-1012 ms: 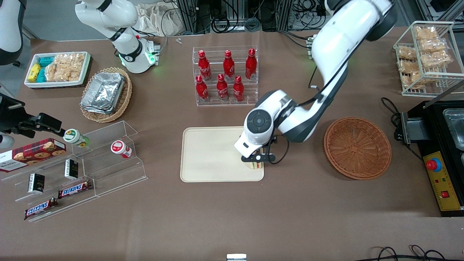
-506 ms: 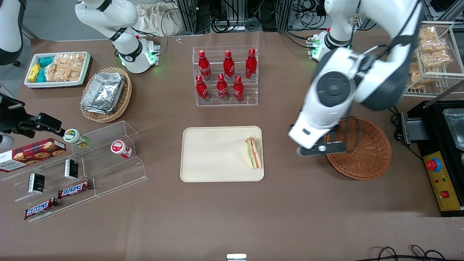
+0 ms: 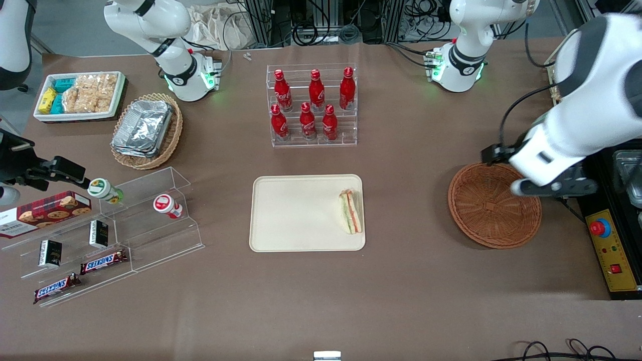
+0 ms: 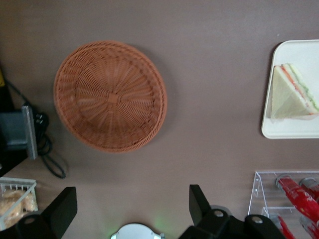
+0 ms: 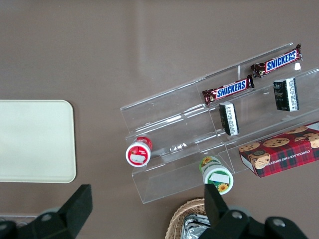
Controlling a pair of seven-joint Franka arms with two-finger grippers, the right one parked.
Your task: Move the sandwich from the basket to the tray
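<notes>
— Since half a second back, what's shifted?

— Working arm has swung off toward its own end of the desk (image 3: 401, 301). It was above the tray-side rim of the basket (image 3: 494, 204); the gripper (image 3: 554, 187) now sits high over the basket's edge nearest the black control box (image 3: 614, 250). A second ago that same gripper was down on the tray (image 3: 291, 215), right on the sandwich.

— Fingers?

— Spread wide, nothing between them. Wrist camera shows both dark fingers (image 4: 199, 203) well apart, with bare desk (image 4: 224, 99) and the basket (image 4: 110, 96) in sight.

— Sandwich?

— Sandwich (image 3: 351, 211) lies on the tray, close against the tray's edge toward the basket, filling stripes of orange-red and green showing. Same spot as half a second ago. From the wrist view, sandwich (image 4: 293, 93) lies flat on a corner of the tray (image 4: 299, 130), free of any grip.

— Basket contents?

— Only the woven bottom shows. Basket and tray are well apart, open desk between.

— Anything else noted?

— Clear rack of red bottles (image 3: 311, 105) stands farther from the front camera than the tray. Tan basket with foil containers (image 3: 146, 130) and white bin of snacks (image 3: 80, 95) lie toward the parked arm's end. Unchanged, all of it.
</notes>
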